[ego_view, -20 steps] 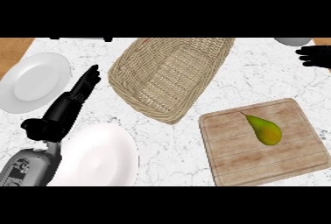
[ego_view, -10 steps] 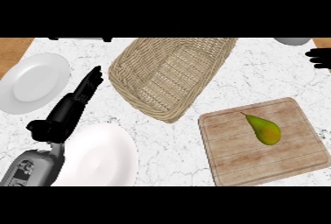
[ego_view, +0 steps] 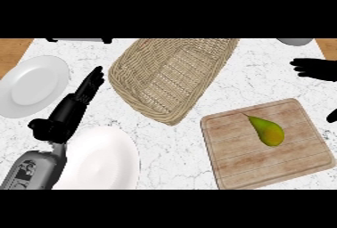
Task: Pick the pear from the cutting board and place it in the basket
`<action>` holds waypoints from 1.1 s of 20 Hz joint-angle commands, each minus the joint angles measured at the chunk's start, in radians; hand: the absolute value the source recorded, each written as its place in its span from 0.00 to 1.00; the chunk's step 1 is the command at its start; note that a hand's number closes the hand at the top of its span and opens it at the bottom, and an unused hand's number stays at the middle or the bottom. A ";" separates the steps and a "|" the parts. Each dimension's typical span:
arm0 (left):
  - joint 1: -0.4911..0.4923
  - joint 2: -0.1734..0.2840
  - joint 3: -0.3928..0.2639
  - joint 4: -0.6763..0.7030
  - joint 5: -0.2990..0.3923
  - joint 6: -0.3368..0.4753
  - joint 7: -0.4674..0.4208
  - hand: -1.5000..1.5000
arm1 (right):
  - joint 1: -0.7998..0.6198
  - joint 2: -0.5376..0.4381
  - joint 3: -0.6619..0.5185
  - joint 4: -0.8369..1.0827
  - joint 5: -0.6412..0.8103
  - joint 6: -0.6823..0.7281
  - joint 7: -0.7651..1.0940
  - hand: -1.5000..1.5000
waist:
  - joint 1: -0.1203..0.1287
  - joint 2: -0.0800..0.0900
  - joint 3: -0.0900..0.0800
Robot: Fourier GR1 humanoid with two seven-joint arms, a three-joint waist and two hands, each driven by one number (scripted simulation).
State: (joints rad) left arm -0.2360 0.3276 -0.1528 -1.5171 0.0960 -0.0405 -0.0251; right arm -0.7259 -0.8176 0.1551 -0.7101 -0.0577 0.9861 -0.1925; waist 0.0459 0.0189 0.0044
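Note:
A green-yellow pear (ego_view: 266,131) lies on the wooden cutting board (ego_view: 263,167) at the right, stem pointing up-left. The woven basket (ego_view: 174,73) lies tilted at the top centre, with nothing in it. My right hand (ego_view: 316,69) comes in from the right edge, above and to the right of the board. Its fingers are spread and open, and it is apart from the pear. A dark tip, probably its thumb (ego_view: 332,116), shows at the edge beside the board. My left hand (ego_view: 69,111) rests open at the left between two plates, with its fingers straight.
A white plate (ego_view: 33,80) sits at the far left and another white plate (ego_view: 99,160) at the lower left beside my left forearm. A grey vessel (ego_view: 295,41) pokes in at the top right, and a grey object (ego_view: 79,40) at the top left.
My right hand has moved down and a little left along the right edge, closer to the cutting board. The pear, basket and left hand have stayed put.

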 commanded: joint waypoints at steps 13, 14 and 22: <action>0.023 -0.001 0.048 -0.003 -0.005 -0.029 0.016 0.50 | 0.025 0.156 0.098 0.185 0.234 -0.134 -0.394 0.00 | -0.017 -0.008 -0.002; 0.034 0.024 0.052 -0.041 0.001 -0.049 0.031 0.50 | 0.061 0.187 0.114 0.171 0.242 -0.171 -0.411 0.00 | -0.017 -0.009 -0.002; 0.044 -0.024 0.040 -0.064 -0.018 -0.021 0.043 0.50 | -0.018 0.179 0.074 0.214 0.173 -0.106 -0.418 0.00 | -0.020 -0.012 -0.003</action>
State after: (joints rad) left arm -0.1920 0.3215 -0.1113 -1.5655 0.0736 -0.0652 -0.0010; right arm -0.7046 -0.6307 0.2484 -0.5303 0.1383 0.7182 -0.4949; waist 0.0253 0.0086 0.0023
